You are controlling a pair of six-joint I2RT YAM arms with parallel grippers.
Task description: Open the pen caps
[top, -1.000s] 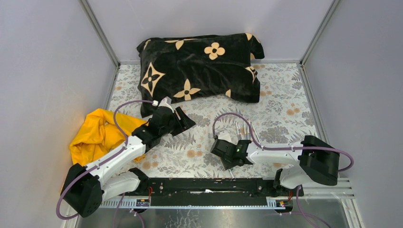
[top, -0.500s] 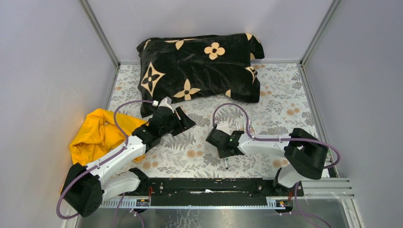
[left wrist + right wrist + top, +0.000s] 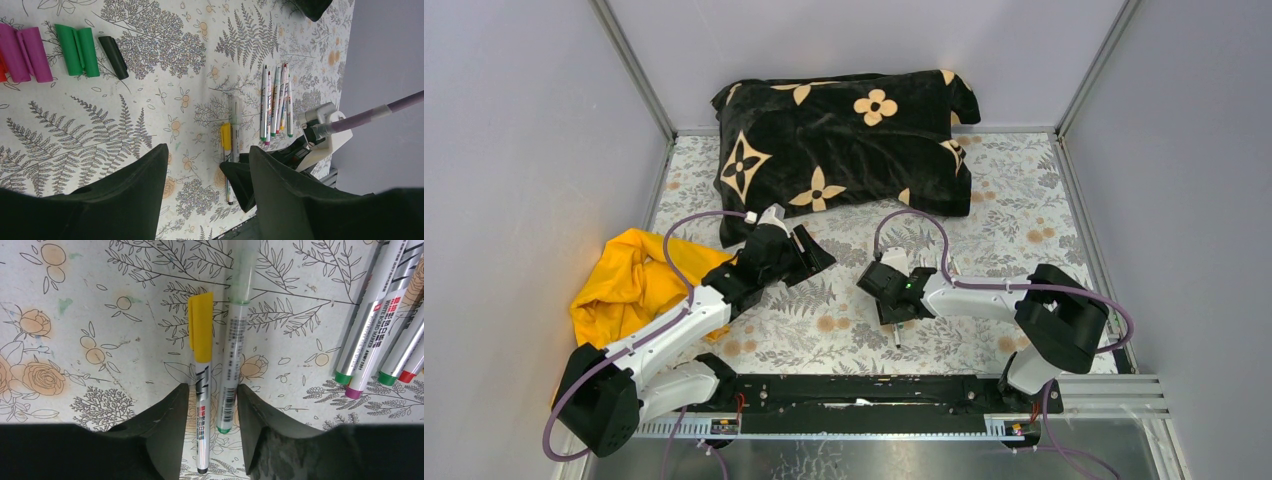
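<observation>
On the far left a yellow cloth lies bunched, out of my way. My left gripper hangs above the table with its fingers spread and nothing between them. In its wrist view, loose caps in magenta, green and black already lie off their pens at the upper left.

Further right lie two pens with caps on, side by side and nearly touching: one with a yellow cap and one with a clear cap. Just beside them a bundle of bare pens needs nothing from me.

My right gripper is low over the capped pair, fingers apart, one on each outer side, so both barrels sit in the gap. I cannot tell whether the tips touch the table.

I judge the step in hand to be letting go of the yellow-capped pen. Closing here would likely trap both, so I would shift sideways until only the clear-capped barrel is between the fingers. I would grip low on the barrel and leave the cap end free for the left gripper to pull straight off.
</observation>
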